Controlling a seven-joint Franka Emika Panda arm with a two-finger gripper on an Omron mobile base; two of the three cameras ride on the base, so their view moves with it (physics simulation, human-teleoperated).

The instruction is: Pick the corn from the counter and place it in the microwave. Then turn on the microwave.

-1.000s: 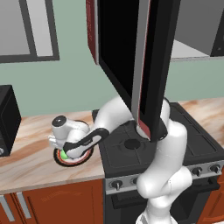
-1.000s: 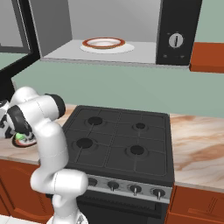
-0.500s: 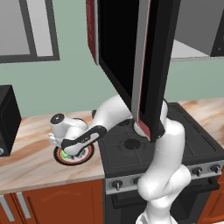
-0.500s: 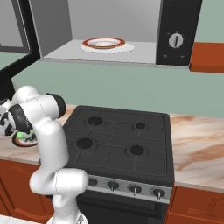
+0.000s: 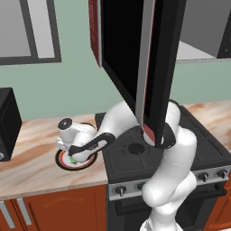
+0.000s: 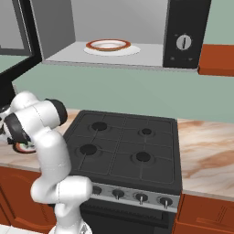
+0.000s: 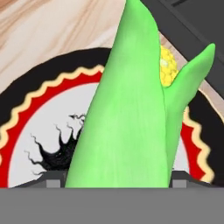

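Reaching low and left, down onto the counter (image 5: pixel 31 164) beside the black stovetop (image 5: pixel 149 153). Gripper (image 5: pixel 73 158) hovering right at the round black-and-red-rimmed plate (image 5: pixel 63 161), hand pointing down at it. Corn (image 7: pixel 131 109) showing large in the hand view, lying between the finger positions, green husk running up the middle and a patch of yellow kernels peeking out near the split at the top. Finger tips barely peeking at either side of the husk's lower end, close against it; whether clamping or only bracketing the corn, cannot tell. Corn sitting over the plate's white centre with its dark splash mark; whether resting on the plate or lifted off it, cannot tell. A sliver of bright green also peeking under the hand in the left base view.

Microwave (image 6: pixel 137 32) hanging above the stovetop, door (image 5: pixel 135 63) swinging wide open toward the left camera. A second rimmed dish (image 6: pixel 108 45) lying inside on the cavity floor. Dial (image 6: pixel 183 42) showing on the right-hand panel.
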